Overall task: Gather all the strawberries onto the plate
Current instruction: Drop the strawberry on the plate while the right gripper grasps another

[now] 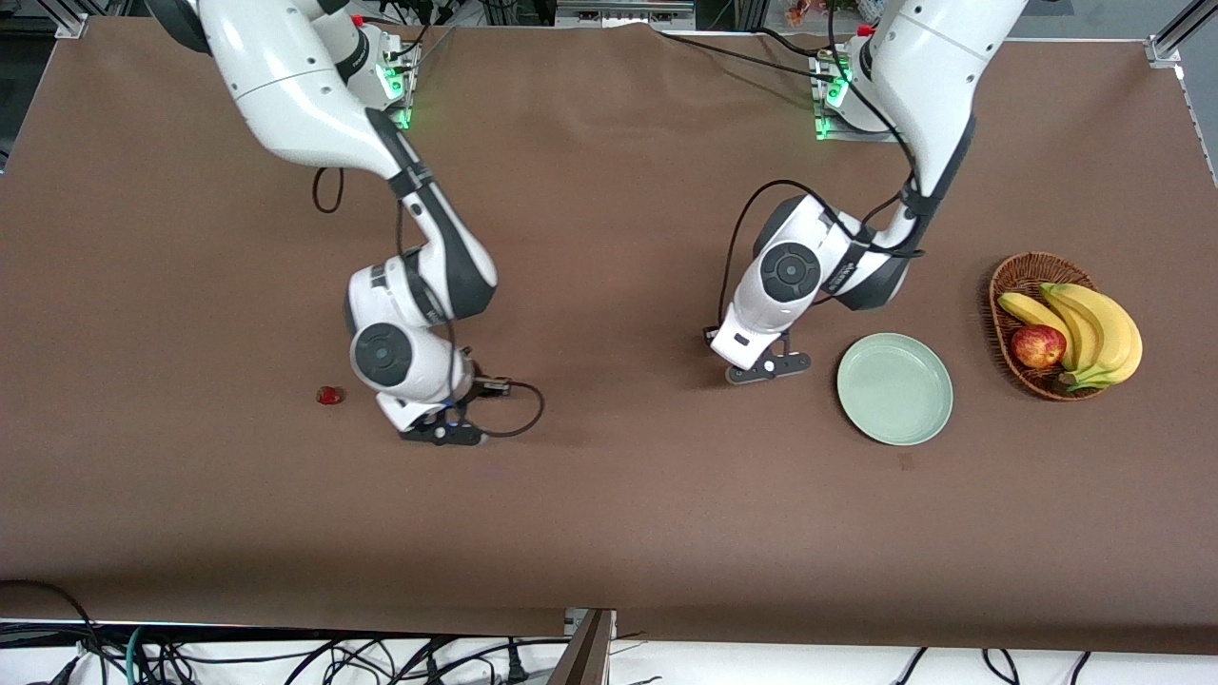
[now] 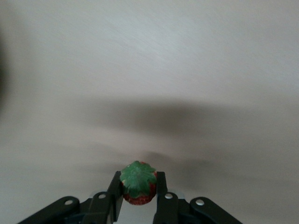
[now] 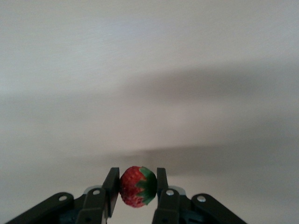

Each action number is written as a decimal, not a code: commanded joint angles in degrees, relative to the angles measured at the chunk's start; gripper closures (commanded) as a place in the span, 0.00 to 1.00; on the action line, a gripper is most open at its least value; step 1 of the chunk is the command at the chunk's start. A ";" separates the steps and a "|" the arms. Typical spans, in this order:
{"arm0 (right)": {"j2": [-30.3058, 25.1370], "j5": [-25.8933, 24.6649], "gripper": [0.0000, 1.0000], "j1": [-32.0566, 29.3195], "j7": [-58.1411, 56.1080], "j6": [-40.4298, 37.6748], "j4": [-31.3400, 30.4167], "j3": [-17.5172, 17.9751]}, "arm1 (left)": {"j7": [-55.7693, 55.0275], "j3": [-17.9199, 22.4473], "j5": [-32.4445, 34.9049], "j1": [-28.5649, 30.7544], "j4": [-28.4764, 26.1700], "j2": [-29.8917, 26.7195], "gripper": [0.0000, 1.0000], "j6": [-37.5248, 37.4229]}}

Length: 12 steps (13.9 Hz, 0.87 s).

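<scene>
A: Where was the left gripper (image 1: 769, 366)?

B: Low over bare brown tablecloth (image 1: 609, 495), at about nine o'clock from the plate (image 1: 894, 388) and just beside it. Its fingers (image 2: 115, 186) were closed on a strawberry (image 2: 138, 183), which sat squarely between the two pads with its green cap facing the wrist camera.

A: And the right gripper (image 1: 442, 433)?

B: Down near the cloth toward the right arm's end of the table, also clamped. A second strawberry (image 3: 136, 186) was pinched between its fingers (image 3: 111, 185), lying sideways with the cap turned toward one pad.

A: The third strawberry (image 1: 329, 395)?

B: It lay loose on the cloth, at roughly ten o'clock from the right gripper, near it but apart.

A: Anything in the plate?

B: It showed only its pale green surface. At three o'clock from it stood a wicker basket (image 1: 1018, 276) holding bananas (image 1: 1094, 328) and an apple (image 1: 1037, 346).
</scene>
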 commanded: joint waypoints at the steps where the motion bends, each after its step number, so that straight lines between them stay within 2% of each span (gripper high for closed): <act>1: 1.21 0.24 0.92 6.15 12.21 5.40 1.86 0.00 | 7.58 0.66 3.47 3.60 0.40 -3.11 1.00 -8.18; 3: 2.79 0.24 0.92 10.99 21.61 13.48 2.04 0.00 | 15.66 0.57 8.21 8.51 0.40 -4.43 1.00 -10.93; 5: 5.51 0.24 0.92 14.86 29.18 19.21 4.48 0.00 | 25.32 0.48 8.32 12.74 0.66 -4.44 1.00 -10.67; 8: 10.96 -0.02 0.91 19.17 32.38 19.93 11.69 -0.09 | 34.31 0.48 8.06 16.79 1.28 -2.86 1.00 -10.15; 10: 13.69 -0.11 0.89 20.76 32.46 21.85 14.33 -0.17 | 39.23 0.48 7.62 19.16 1.28 -0.93 1.00 -8.14; 11: 14.39 -0.11 0.84 21.20 32.47 23.52 14.61 -0.17 | 41.69 0.31 7.01 20.74 1.28 0.13 1.00 -7.08; 12: 14.75 -0.11 0.68 21.47 32.47 24.75 14.61 -0.17 | 43.37 0.22 6.39 21.19 1.28 0.75 0.98 -6.55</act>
